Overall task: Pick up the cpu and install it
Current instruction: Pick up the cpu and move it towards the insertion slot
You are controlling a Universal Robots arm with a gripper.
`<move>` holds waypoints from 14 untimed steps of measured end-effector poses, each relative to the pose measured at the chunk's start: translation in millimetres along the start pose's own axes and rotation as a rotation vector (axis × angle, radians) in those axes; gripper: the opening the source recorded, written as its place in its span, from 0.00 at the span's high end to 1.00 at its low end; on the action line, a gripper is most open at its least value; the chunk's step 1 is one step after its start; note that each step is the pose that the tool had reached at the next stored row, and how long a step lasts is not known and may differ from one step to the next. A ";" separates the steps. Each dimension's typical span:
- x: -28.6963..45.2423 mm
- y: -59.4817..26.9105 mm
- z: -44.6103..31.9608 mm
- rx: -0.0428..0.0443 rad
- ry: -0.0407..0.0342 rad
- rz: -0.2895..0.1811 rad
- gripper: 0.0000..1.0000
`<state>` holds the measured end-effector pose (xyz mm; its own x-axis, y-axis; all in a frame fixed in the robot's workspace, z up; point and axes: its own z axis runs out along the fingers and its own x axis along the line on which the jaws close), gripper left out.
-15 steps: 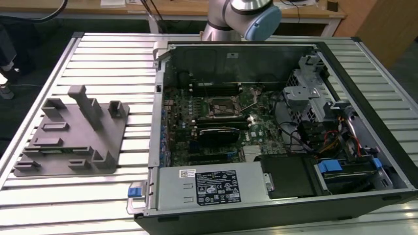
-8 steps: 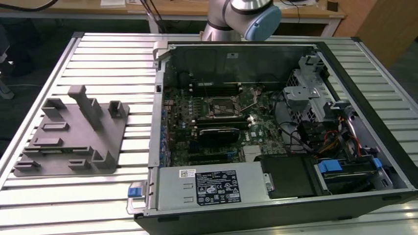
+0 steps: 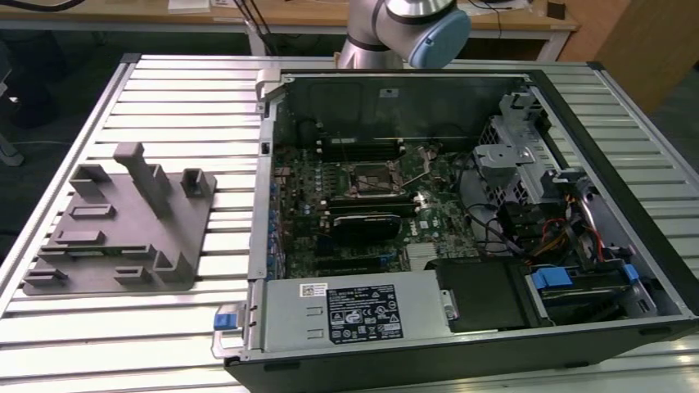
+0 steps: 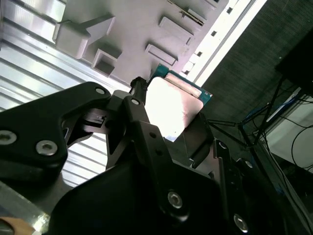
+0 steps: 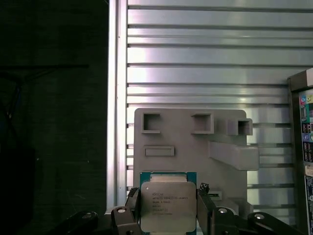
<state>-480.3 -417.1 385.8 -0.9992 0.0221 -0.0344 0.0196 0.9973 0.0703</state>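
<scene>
Clearly the cpu sits clamped between the two black fingers of the gripper, its silver top facing the first wrist view. Behind it lies the grey tray, resting on a slatted metal table. Beside the tray, on the exterior view's right, stands an open computer case

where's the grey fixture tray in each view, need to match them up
Exterior view: the grey fixture tray lies on the slatted table, at the exterior view's left of the computer case.
First wrist view: the tray lies beyond the cpu held by the gripper.
Second wrist view: the tray lies beyond the held cpu.
Shared landmark: the slatted table.
</scene>
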 end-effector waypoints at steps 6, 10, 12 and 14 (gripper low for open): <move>-5.1 0.1 0.1 0.0001 0.0002 0.000 0.45; -11.4 0.2 0.4 0.0001 0.0001 0.000 0.45; -14.3 0.3 0.4 0.0001 0.0001 0.000 0.45; -17.3 0.3 0.6 0.0000 0.0000 0.000 0.45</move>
<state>-462.9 -417.1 385.8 -0.9992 0.0221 -0.0343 0.0196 0.9973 0.0703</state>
